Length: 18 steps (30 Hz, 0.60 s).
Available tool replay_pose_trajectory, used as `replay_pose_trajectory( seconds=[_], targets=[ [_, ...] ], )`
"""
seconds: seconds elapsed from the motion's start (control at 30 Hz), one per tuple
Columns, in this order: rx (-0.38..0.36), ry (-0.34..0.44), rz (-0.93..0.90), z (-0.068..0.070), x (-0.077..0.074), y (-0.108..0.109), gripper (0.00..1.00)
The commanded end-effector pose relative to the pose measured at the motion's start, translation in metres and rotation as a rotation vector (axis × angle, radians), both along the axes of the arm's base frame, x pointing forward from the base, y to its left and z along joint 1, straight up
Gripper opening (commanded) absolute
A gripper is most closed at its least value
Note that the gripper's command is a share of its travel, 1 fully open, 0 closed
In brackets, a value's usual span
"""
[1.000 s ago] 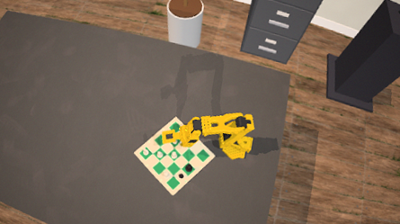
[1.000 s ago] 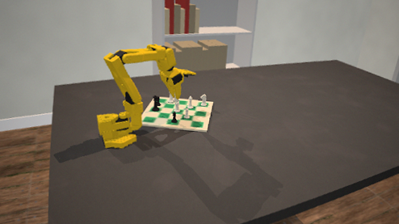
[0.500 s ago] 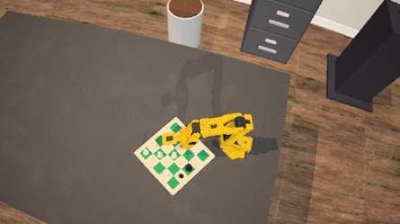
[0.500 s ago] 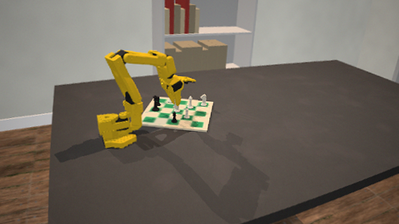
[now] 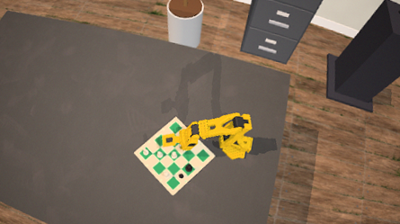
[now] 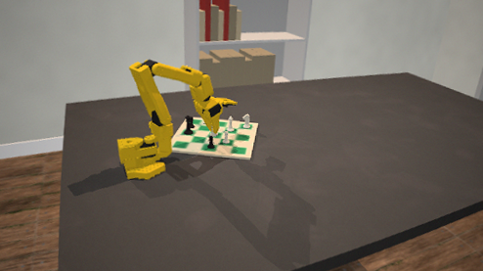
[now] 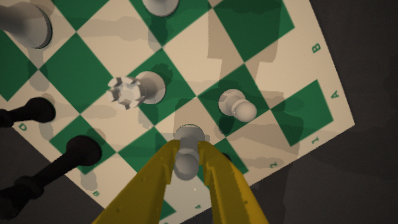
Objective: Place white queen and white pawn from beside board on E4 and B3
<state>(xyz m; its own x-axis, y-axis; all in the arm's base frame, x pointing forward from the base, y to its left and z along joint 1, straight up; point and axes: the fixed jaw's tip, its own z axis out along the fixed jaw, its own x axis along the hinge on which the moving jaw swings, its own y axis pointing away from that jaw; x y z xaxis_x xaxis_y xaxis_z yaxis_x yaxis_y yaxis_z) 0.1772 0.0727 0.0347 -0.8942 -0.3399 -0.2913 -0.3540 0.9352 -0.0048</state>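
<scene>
A dark table [image 5: 74, 126] stands on a wood-plank floor [image 5: 338, 180]. Beyond its far edge a white planter [image 5: 184, 19] holds a thin brown trunk; a grey filing cabinet [image 5: 280, 17] stands to its right, and a black tower-like stand [image 5: 379, 52] further right. In the exterior view a white bookshelf [image 6: 245, 27] carries red and tan books and cardboard boxes [image 6: 237, 65].

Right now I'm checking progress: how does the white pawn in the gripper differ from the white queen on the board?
The white pawn is clamped in the gripper; the white queen stands free on a cream square. The pawn has a plain round head; the queen has a spiked crown. Both are white and upright.
</scene>
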Motion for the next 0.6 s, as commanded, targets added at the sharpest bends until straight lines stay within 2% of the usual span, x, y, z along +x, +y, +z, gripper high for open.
replay_pose_trajectory(
  seconds=[0.0, 0.57],
  targets=[
    [-0.005, 0.012, 0.015, -0.005, -0.0027, 0.0012, 0.0],
    [-0.005, 0.012, 0.016, -0.0108, -0.0064, -0.0002, 0.0]
  ],
)
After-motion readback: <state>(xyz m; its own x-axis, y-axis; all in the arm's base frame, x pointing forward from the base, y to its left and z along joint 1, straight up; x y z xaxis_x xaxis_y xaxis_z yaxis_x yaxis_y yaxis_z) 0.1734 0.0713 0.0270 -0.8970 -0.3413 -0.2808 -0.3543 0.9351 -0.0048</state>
